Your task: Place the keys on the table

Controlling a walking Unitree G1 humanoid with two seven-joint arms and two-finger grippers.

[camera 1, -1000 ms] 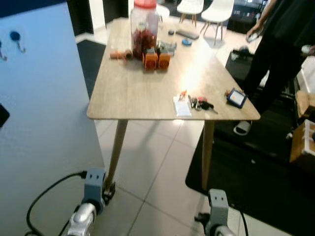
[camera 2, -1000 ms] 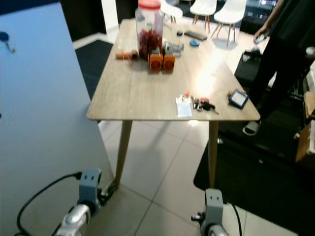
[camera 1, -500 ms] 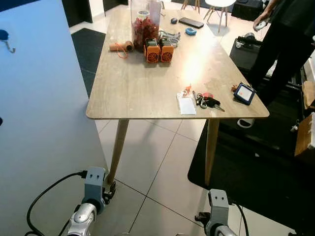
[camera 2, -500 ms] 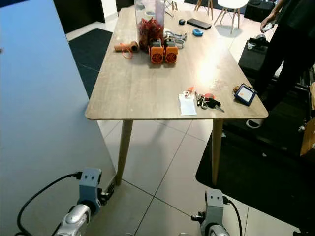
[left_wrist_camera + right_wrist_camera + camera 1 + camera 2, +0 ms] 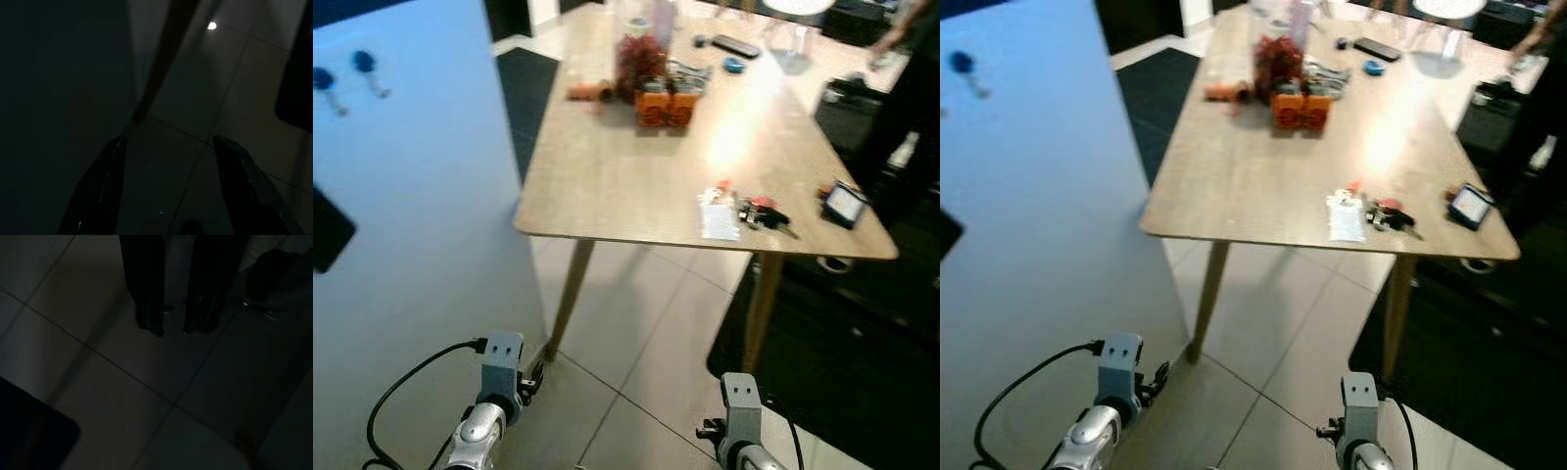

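On the table, blurred keys beside a card.

Two orange boxes beside a jar, white card, small blue-framed device.

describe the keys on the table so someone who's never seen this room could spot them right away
Start at the long wooden table and go to its near edge, toward the right corner. The keys lie there, a small dark bunch with a bit of red, right beside a white card. The small blue-framed device sits farther toward the corner.
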